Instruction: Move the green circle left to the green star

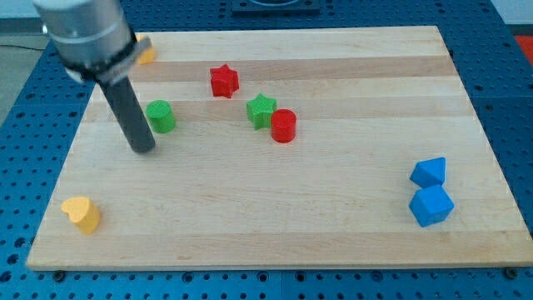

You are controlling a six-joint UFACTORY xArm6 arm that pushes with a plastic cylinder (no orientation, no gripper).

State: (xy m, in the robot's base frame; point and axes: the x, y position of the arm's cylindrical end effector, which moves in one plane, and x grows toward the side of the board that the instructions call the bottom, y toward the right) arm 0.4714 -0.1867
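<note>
The green circle (160, 116) is a short green cylinder on the wooden board (275, 208), left of centre. The green star (261, 110) lies well to its right, touching the red circle (284, 126) at its lower right. My tip (142, 148) is the lower end of the dark rod, resting on the board just below and left of the green circle, close to it.
A red star (223, 81) lies above and between the two green blocks. A yellow heart (82, 213) sits at the board's lower left. A yellow block (146, 55) is partly hidden behind the arm at the upper left. Two blue blocks (430, 190) sit at the right.
</note>
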